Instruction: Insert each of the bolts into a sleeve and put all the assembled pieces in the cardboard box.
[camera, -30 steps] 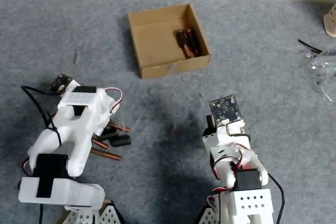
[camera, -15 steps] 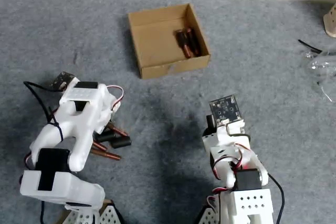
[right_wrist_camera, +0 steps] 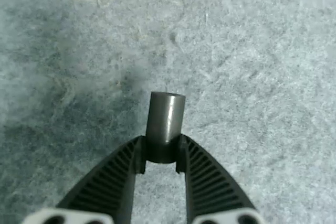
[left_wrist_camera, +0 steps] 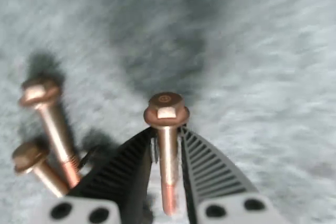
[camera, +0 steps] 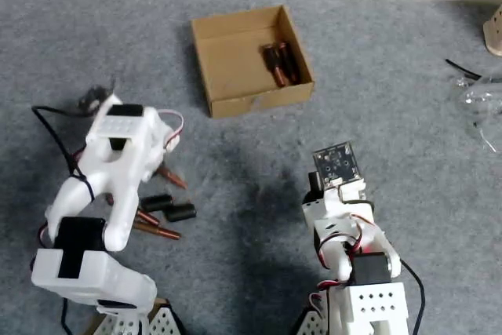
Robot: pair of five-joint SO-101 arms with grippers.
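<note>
Because a bolt has to be seated in a sleeve before anything is boxed, one part is held by each arm at the near side of the grey table surface [camera: 251, 186].

A copper-coloured bolt [left_wrist_camera: 166, 111] is clamped in the left gripper [left_wrist_camera: 167, 132]. It is gripped along the shank, so the flanged hex head is left clear just beyond the fingertips and the threaded end runs back toward the wrist.

A dark cylindrical sleeve [right_wrist_camera: 167, 113] is pinched at its base by the right gripper [right_wrist_camera: 160, 150]. Its open mouth is left free and pointed away from the wrist, presumably so that the bolt can be received. The two held parts are kept well apart, with bare grey surface between the arms.

Just beside the left gripper, two loose bolts [left_wrist_camera: 44, 114] are seen lying flat. From above, spare black sleeves [camera: 171, 208] are found among them, close against the left arm [camera: 118, 170].

Farther off, the cardboard box [camera: 235, 101] is set open side up at the far side of the table, well apart from both grippers. A few assembled pieces [camera: 281, 64] are already laid inside it, against one side wall.
</note>
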